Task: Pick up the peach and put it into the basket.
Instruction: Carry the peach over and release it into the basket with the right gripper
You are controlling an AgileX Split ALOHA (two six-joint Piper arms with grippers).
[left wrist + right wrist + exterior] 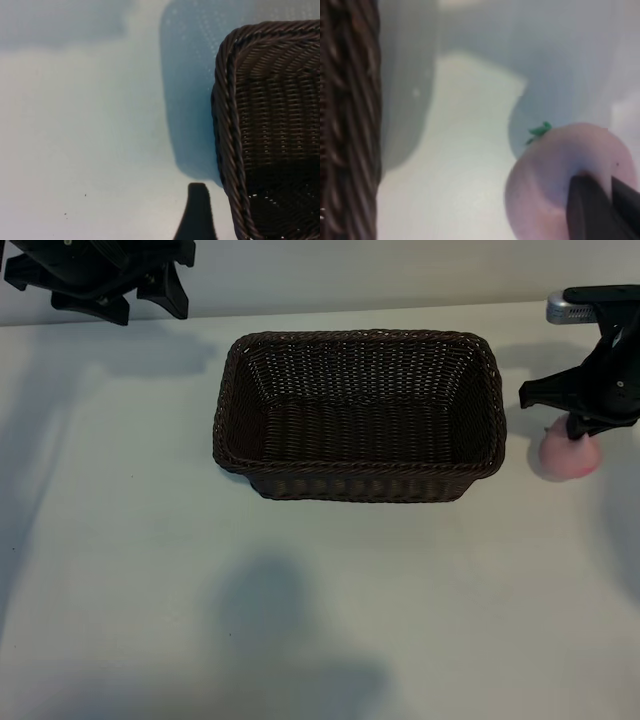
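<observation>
Pinched narrowly on the peach's (560, 180) top, the right gripper (580, 425) holds the fruit just beside the basket (360, 490), on its right. That small bite on soft, round flesh could slip during the carry over the rim, dropping it outside. Farther off, past the basket's left corner, the left gripper (105, 280) is moving slowly, jaws wide and empty.

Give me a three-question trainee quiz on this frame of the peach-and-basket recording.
1. True or false: the peach already lies inside the basket.
2. Which claw is on the peach? A) left claw B) right claw
3. Fill in: in the exterior view, the peach is to the ___ of the basket.

Key: 1 false, it is outside the basket; 2 B, shut on it, while the left one is moving slowly near the far corner; 3 right.
</observation>
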